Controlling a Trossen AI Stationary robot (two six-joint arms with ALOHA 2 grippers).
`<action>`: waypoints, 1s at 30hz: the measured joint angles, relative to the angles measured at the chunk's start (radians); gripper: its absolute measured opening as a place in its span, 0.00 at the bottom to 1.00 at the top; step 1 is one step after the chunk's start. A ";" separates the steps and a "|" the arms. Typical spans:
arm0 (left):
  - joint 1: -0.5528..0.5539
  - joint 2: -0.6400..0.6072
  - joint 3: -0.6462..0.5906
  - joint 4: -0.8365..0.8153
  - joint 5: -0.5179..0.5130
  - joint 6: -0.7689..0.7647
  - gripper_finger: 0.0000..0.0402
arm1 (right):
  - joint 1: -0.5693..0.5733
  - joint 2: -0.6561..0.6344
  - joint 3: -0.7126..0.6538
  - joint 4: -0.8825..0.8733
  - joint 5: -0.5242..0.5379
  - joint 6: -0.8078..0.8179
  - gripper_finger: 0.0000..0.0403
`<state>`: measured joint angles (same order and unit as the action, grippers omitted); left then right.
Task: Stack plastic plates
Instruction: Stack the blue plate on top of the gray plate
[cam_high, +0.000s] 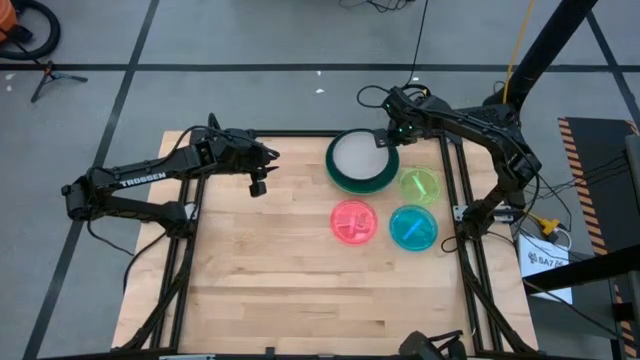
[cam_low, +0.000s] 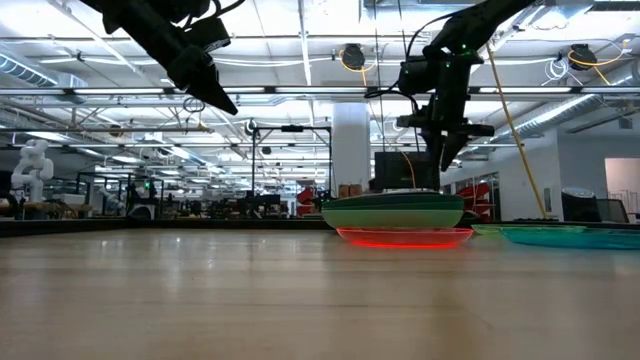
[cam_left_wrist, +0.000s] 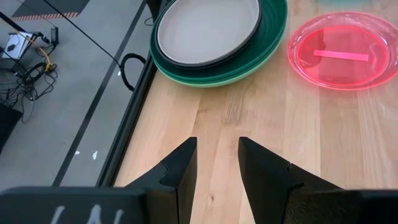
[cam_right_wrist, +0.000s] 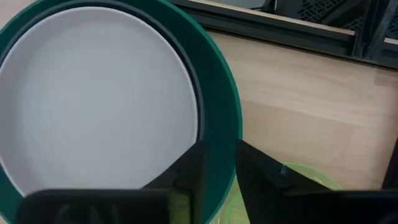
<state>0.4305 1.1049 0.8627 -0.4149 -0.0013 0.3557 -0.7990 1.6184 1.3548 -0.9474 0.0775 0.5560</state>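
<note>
On the wooden table (cam_high: 300, 270), toward twelve o'clock of centre: stack of round plastic plates (cam_high: 361, 162), dark green at the bottom (cam_left_wrist: 264, 46), lighter green rim showing under it in the left wrist view, a dark grey one inside, frosted white plate (cam_right_wrist: 93, 99) on top. At six o'clock of the stack, just beside it: small translucent pink plate (cam_high: 353, 221), a pink strip lying in it. At three o'clock of the pink one, near it: translucent blue plate (cam_high: 412, 227). At twelve o'clock of the blue one, just beside the stack's four o'clock edge: small yellow-green plate (cam_high: 419, 186).

Right claw (cam_high: 384, 139) above the stack's one o'clock rim, clear of it in the low view (cam_low: 443, 150), fingers a little apart with the green rim showing through the gap, nothing held.

Left claw (cam_high: 258, 186) raised over the table at nine o'clock of the stack, well apart from it, fingers (cam_left_wrist: 180, 171) apart, nothing between them.
</note>
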 joint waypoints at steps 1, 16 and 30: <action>0.000 0.000 0.000 0.000 0.000 0.000 0.31 | 0.000 0.000 0.000 0.000 -0.001 0.000 0.21; 0.000 0.000 0.000 0.000 0.000 -0.002 0.31 | 0.174 -0.083 0.000 -0.144 -0.109 0.032 0.23; 0.000 0.000 0.000 0.000 0.000 -0.010 0.31 | 0.539 -0.083 0.000 -0.246 -0.107 0.267 0.23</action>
<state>0.4306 1.1049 0.8623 -0.4149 -0.0013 0.3454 -0.2605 1.5352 1.3548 -1.1937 -0.0296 0.8234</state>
